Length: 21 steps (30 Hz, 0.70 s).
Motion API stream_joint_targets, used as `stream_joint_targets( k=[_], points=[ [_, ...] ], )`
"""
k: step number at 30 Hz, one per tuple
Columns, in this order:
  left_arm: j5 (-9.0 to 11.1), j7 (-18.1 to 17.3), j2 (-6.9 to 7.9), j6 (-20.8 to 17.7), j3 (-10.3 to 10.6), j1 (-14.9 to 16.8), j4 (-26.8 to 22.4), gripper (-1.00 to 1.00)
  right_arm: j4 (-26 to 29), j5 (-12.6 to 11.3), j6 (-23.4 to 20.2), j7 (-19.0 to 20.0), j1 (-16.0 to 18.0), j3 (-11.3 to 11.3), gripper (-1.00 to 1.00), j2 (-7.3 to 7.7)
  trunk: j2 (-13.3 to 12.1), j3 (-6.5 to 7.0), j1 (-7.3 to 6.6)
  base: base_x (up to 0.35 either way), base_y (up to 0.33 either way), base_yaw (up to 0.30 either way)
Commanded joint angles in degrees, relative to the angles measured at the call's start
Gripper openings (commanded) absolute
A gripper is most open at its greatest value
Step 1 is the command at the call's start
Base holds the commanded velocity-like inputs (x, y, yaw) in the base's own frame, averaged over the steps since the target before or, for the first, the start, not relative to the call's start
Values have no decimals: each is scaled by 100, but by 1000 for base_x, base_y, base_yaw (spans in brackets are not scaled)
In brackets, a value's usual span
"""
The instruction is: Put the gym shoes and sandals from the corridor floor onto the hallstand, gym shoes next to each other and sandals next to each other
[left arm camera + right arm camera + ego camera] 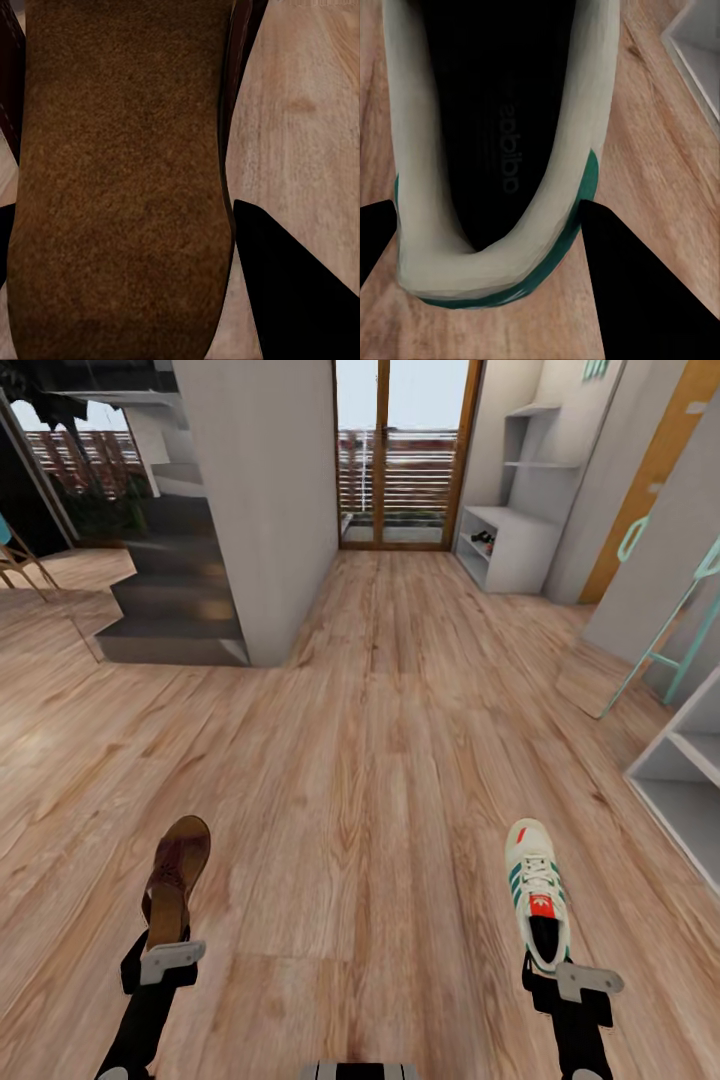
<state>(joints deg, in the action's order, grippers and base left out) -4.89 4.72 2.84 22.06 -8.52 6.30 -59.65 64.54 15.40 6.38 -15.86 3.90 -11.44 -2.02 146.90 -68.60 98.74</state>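
The left gripper (168, 958) is seen low at the left of the head view, closed on the heel end of one brown sandal (176, 880), which is held out ahead of it above the floor (380, 760), toe pointing away. In the left wrist view the sandal's cork-coloured footbed (120, 187) takes up most of the frame; one black finger (292, 292) is seen beside it and the other is almost wholly cut off at the edge, so the contact itself is hard to make out.

The right gripper (572, 975) is seen low at the right of the head view, clamped on the heel of one gym shoe (535, 895), which is likewise carried forward above the planks, toe pointing away. In the right wrist view the shoe's cream collar and green-trimmed heel (510, 247) are seen between two black fingers (645, 292), with the dark insole and faint lettering inside. Both arms are cut off by the lower edge of the head view.

One sandal and one gym shoe are counted in the grippers.

A pale shelving unit (690, 780) is partly seen at the right edge of the head view, cropped by the frame, just ahead and to the right of the gym shoe. A second white unit with open shelves (510, 540) stands far down the corridor beside a glazed door (405, 455); something small and dark lies on one of its lower shelves, too small to identify.
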Motion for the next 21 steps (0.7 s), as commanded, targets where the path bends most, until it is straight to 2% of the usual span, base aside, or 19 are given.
stream_joint_targets(
  k=[1,7,21],
  points=[
    [-12,2,-1,-1,0,1,-3,-100,-70,-4,19,-3,12,-7,-100,4,0,0,0,331,0,0],
    [-15,2,-7,0,0,3,-13,-100,-306,-2,189,-10,46,-27,-100,10,0,0,0,331,0,0],
    [-13,2,-13,-1,0,2,-31,-100,-400,6,263,-21,58,-26,-100,-9,0,0,0,331,0,0]
  ],
)
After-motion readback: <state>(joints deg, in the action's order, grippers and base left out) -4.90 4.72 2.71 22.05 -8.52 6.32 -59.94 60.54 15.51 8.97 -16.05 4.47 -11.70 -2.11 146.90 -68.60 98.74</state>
